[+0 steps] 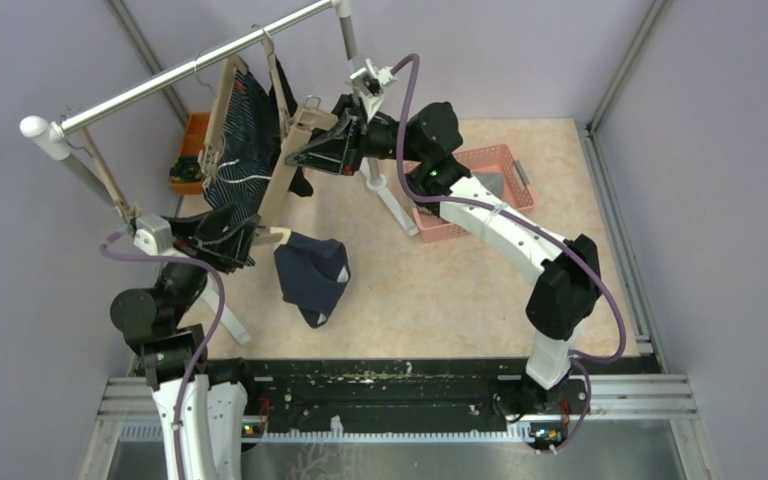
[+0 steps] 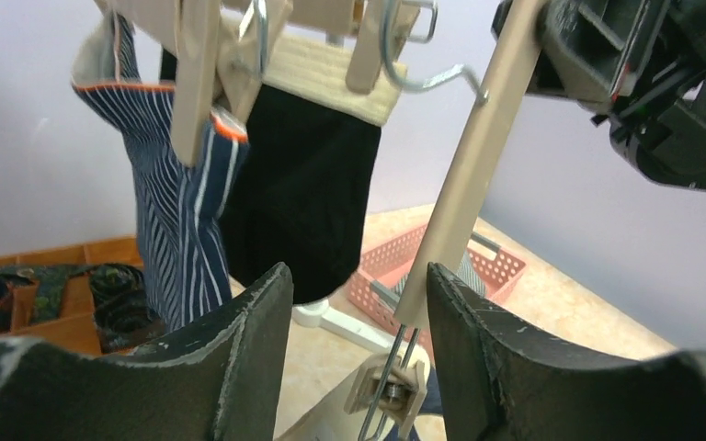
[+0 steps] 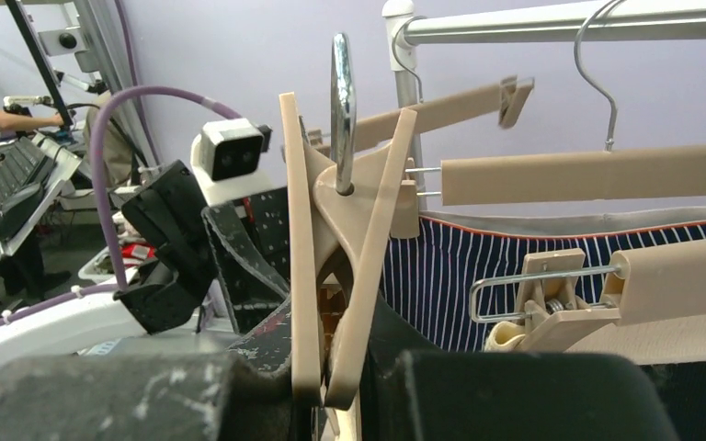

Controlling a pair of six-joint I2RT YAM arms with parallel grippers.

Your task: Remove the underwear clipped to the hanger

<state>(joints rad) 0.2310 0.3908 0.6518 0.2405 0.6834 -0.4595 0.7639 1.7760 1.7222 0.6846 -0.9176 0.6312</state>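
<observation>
Beige tabletop: right gripper [image 1: 307, 150] clamps hanger [image 1: 280, 185], left gripper [image 1: 257, 238] open astride clip [image 2: 388, 393] holding underwear [image 1: 310, 280]

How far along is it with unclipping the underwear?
A grey item already lies in the pink basket. The right gripper holds one hanger off the rail; the open left gripper straddles its clip, where navy underwear dangles. The striped pair and the black pair hang clipped on the rail.

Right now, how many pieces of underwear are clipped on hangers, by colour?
Navy striped underwear: 1
Black underwear: 1
Plain dark blue underwear: 1
Total: 3
</observation>
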